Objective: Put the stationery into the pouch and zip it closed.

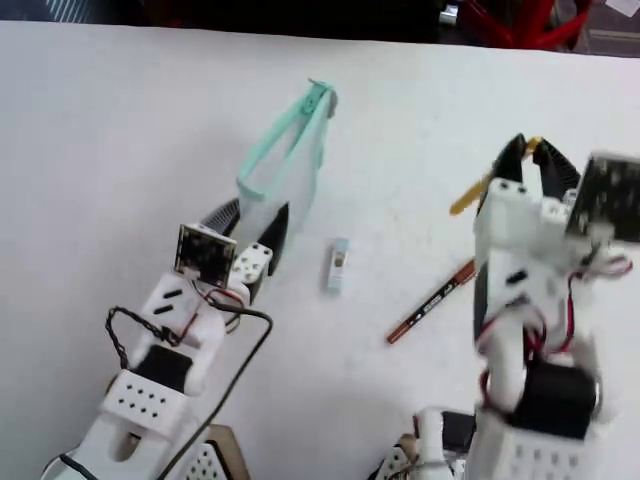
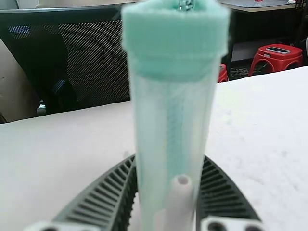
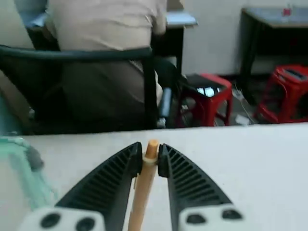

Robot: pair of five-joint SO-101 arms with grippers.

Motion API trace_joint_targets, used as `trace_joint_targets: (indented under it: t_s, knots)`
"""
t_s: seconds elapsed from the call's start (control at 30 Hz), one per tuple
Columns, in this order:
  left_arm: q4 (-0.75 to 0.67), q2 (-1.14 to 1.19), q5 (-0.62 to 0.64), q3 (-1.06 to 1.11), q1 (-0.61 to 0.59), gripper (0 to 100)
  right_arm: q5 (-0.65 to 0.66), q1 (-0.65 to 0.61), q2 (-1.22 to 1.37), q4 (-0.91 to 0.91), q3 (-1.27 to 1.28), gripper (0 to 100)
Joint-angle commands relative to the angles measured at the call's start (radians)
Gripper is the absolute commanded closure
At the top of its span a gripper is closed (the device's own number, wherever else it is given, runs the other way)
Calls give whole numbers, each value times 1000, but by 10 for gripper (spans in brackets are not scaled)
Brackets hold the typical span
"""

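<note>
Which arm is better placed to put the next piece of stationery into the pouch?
Right: its jaws clamp the yellow pencil, while the left arm's jaws are occupied gripping the pouch.

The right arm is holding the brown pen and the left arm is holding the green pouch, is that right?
Not quite. The right gripper is holding the yellow pencil, as the right wrist view shows; the brown pen lies on the table. The left gripper does hold the green pouch.
</note>
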Motion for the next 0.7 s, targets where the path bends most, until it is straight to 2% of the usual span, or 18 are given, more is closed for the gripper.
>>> trace_joint_targets:
  t_s: [0.0, 0.27, 0.67]
  knots:
    - [-17, -7, -9, -5, 8, 824, -6, -122, -130, -42, -44, 981]
    - [-17, -7, -9, -5, 8, 824, -5, -282, -162, -188, -40, 980]
    - [-17, -7, -9, -5, 8, 824, 3, -484, 85, -503, -46, 981]
